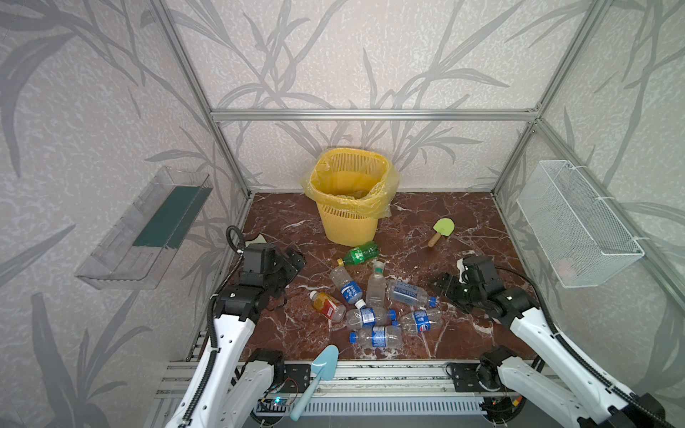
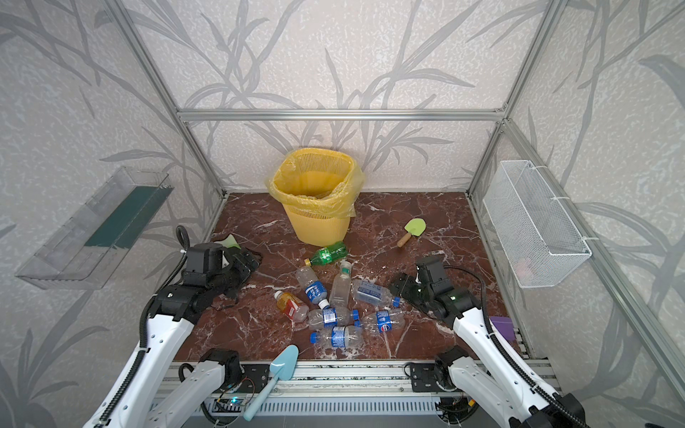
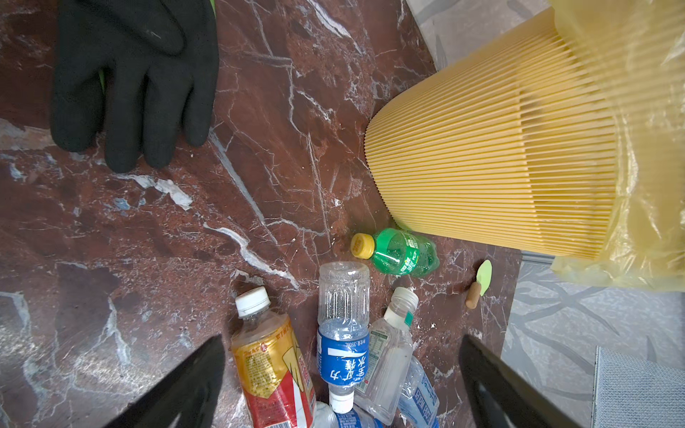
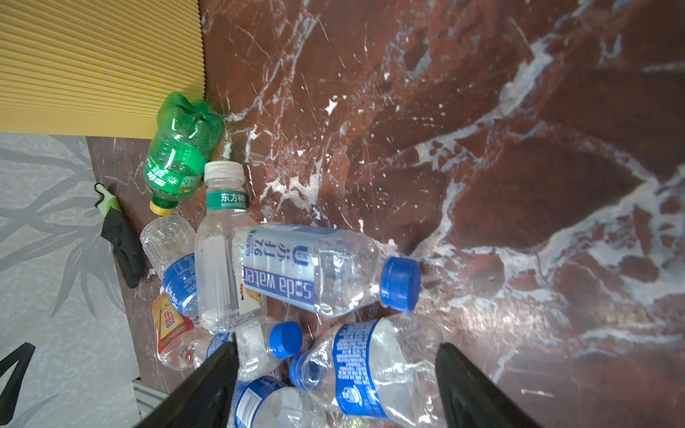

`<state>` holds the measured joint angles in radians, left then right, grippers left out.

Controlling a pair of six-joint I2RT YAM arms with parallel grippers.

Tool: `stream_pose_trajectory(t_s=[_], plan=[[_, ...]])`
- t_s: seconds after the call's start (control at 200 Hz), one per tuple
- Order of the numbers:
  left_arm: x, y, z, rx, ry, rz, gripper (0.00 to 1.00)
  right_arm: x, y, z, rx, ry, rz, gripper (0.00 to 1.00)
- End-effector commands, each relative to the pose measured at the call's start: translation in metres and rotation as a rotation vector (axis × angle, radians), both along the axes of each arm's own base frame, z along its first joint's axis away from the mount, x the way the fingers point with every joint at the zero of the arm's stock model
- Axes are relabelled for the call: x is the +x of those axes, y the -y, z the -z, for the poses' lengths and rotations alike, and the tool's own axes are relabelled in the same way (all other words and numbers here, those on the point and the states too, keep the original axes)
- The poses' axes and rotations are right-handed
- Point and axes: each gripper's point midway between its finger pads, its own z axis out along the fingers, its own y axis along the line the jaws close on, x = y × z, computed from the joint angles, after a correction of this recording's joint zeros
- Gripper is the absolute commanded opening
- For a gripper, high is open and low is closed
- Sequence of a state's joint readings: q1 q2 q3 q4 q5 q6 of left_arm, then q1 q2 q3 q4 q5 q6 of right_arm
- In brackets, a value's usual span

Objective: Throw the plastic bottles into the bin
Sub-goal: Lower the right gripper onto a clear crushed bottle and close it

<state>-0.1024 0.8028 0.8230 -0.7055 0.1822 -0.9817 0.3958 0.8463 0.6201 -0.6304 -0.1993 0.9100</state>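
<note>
The yellow lattice bin (image 1: 350, 218) with its yellow bag stands at the back middle of the marble table. Several plastic bottles lie in a heap in front of it: a green one (image 1: 361, 254) nearest the bin, an orange-labelled one (image 1: 328, 305), a soda-water one (image 1: 407, 292) and a crushed blue-labelled one (image 1: 422, 320). My left gripper (image 1: 296, 263) hangs open left of the heap, and in its wrist view the orange-labelled bottle (image 3: 270, 367) lies below its spread jaws. My right gripper (image 1: 439, 287) is open at the heap's right edge, above the crushed bottle (image 4: 370, 367), touching nothing.
A black glove (image 3: 137, 81) lies by the left arm. A green paddle with a wooden handle (image 1: 443, 229) rests right of the bin. A light-blue shovel (image 1: 318, 370) hangs over the front edge. On the side walls are a wire basket (image 1: 578, 226) and a clear tray (image 1: 148, 226).
</note>
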Motion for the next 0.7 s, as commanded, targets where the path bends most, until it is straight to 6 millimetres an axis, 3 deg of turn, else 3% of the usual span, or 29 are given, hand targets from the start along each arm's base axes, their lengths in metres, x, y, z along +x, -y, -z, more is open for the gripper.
stream_pose_trajectory(t_s=[0.0,0.28,0.695], plan=[[0.002,0.0,0.006,-0.02,0.004,-0.014,0.98,-0.024,0.009,0.022,-0.022,-0.117,0.088,0.84],[-0.001,0.002,0.024,-0.029,-0.034,-0.014,0.98,-0.047,-0.005,0.042,0.043,-0.202,0.163,0.83],[-0.005,-0.001,0.032,-0.017,-0.042,-0.021,0.98,-0.058,-0.025,0.063,0.089,-0.278,0.23,0.84]])
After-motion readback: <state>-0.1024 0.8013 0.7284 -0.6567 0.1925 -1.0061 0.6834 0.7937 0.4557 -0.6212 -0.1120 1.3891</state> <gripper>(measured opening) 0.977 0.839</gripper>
